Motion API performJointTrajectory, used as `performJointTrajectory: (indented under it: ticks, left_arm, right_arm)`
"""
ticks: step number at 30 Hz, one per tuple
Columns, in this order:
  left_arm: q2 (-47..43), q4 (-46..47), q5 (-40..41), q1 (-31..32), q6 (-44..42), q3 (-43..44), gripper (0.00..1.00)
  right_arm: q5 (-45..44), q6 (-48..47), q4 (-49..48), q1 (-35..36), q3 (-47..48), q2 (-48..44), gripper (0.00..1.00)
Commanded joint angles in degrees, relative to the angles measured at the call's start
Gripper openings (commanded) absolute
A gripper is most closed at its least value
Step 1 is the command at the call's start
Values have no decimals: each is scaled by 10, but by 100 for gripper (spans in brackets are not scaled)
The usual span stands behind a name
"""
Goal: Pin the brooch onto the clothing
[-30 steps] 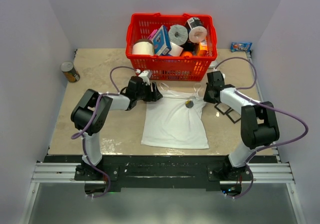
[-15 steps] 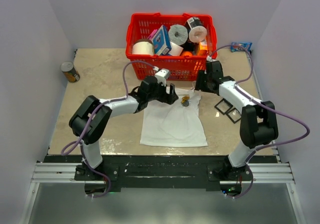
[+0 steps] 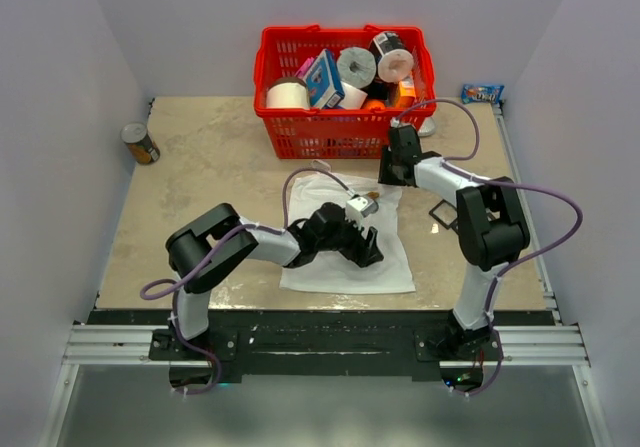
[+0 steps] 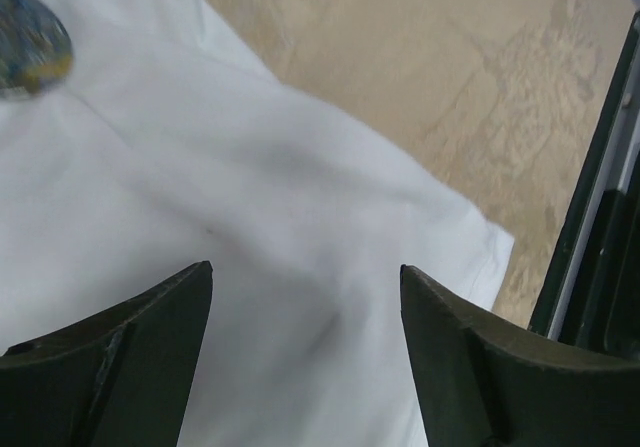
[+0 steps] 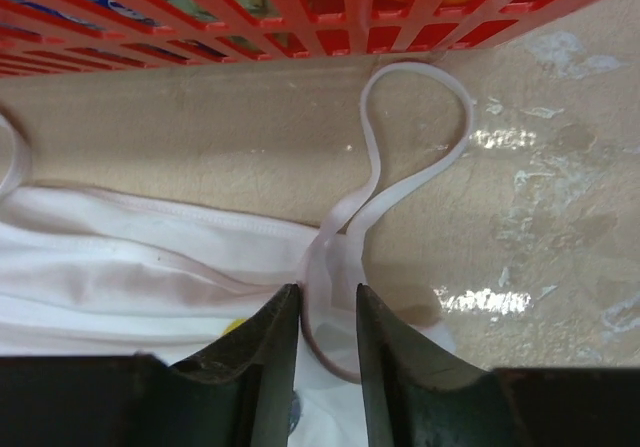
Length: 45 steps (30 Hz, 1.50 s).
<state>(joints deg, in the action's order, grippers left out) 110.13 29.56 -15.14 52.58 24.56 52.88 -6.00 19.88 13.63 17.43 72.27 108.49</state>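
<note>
The white clothing [image 3: 395, 262] lies flat on the table in front of the basket, its thin shoulder strap [image 5: 400, 162] looped toward the basket. The brooch [image 4: 28, 35] rests on the cloth, a blurred dark round piece with a yellow edge at the top left of the left wrist view. My left gripper [image 4: 305, 282] hovers open over the lower right part of the clothing [image 4: 300, 167], nothing between its fingers. My right gripper [image 5: 328, 302] sits at the clothing's top right corner, its jaws narrowly apart, astride the base of the strap. A yellow speck shows beside its left finger.
A red basket [image 3: 300, 137] full of paper rolls and boxes stands just behind the clothing, close to my right gripper. A can [image 3: 140, 143] sits far left, a snack packet [image 3: 482, 93] far right, black frames [image 3: 445, 210] right of the clothing. The black front rail [image 4: 600, 227] is near my left gripper.
My left arm swung from the clothing's top left down across to its lower right. My right gripper moved up-left toward the basket onto the strap; its jaws opened, then narrowed.
</note>
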Motion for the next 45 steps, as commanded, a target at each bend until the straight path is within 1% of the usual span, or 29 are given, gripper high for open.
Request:
performJointTrajectory:
  ticks: [1,3,7,11,13,15,17,18,19,20,21,22,25,27,28,30,31,33,34,36,37,39,40,41,42,44,45]
  left_arm:
    - [11,56,-2,20,43,-55,79]
    - [5,66,4,29,65,-88,79]
    - [-18,92,11,45,97,-134,79]
    - [-23,96,13,60,111,-145,79]
    - [-26,96,19,64,112,-143,80]
    - [-32,86,25,64,108,-133,84]
    - [-43,58,39,64,93,-120,88]
    - [-47,45,43,64,87,-100,91]
    - [-56,29,51,64,81,-89,93]
    - [-62,3,56,63,67,-78,95]
    - [-68,-9,63,63,59,-59,100]
    - [-82,-21,78,61,51,-49,100]
    - [-113,-73,105,53,18,-19,100]
    - [-129,-81,108,42,2,-13,100]
    - [-143,-89,107,24,-1,-12,100]
    - [-158,-91,105,-2,-3,-24,100]
    - [-173,-90,97,-35,-1,-30,100]
    - [-189,-92,88,-70,4,-50,100]
    - [-208,-102,85,-106,5,-54,100]
    - [-228,-118,72,-144,13,-59,100]
    - [-250,-134,68,-184,16,-60,100]
    - [-276,-145,62,-226,34,-69,100]
    - [-305,-154,56,-269,44,-73,100]
    - [-318,-158,51,-289,47,-81,100]
    - [-346,-170,41,-325,47,-84,100]
    - [-373,-189,37,-350,30,-83,100]
    - [-402,-214,48,-363,20,-81,100]
  right_arm:
    - [-27,-9,-15,-7,27,45,30]
    - [-32,-3,-18,-6,19,45,27]
    - [-48,9,-27,-6,-1,45,26]
    - [-57,13,-30,-6,-5,46,26]
    - [-59,14,-28,-7,-6,44,29]
    - [-60,14,-27,-7,-6,38,31]
    - [-60,13,-22,-7,-6,27,38]
    - [-62,12,-22,-7,-6,22,42]
    - [-62,7,-22,-7,-7,16,51]
    - [-60,3,-21,-6,-8,1,56]
    - [-58,1,-19,-6,-12,-7,60]
    - [-55,-5,-19,-6,-13,-17,64]
    - [-47,-13,-19,-7,-28,-58,70]
    - [-36,-17,-23,-6,-48,-96,73]
    - [-29,-17,-25,-7,-56,-108,75]
    - [-27,-18,-32,-7,-78,-143,77]
    - [-24,-17,-33,-8,-85,-156,78]
    - [-8,-15,-40,-14,-106,-183,79]
    - [-3,-12,-42,-19,-111,-191,79]
    - [-2,-9,-43,-32,-128,-210,79]
    - [0,-9,-46,-42,-134,-230,80]
    - [22,-7,-51,-59,-152,-252,81]
    - [30,-4,-51,-78,-158,-272,81]
    - [47,-3,-50,-90,-169,-282,81]
    - [50,0,-51,-100,-174,-293,81]
    - [56,2,-51,-124,-190,-335,81]
    - [56,0,-50,-131,-194,-352,81]
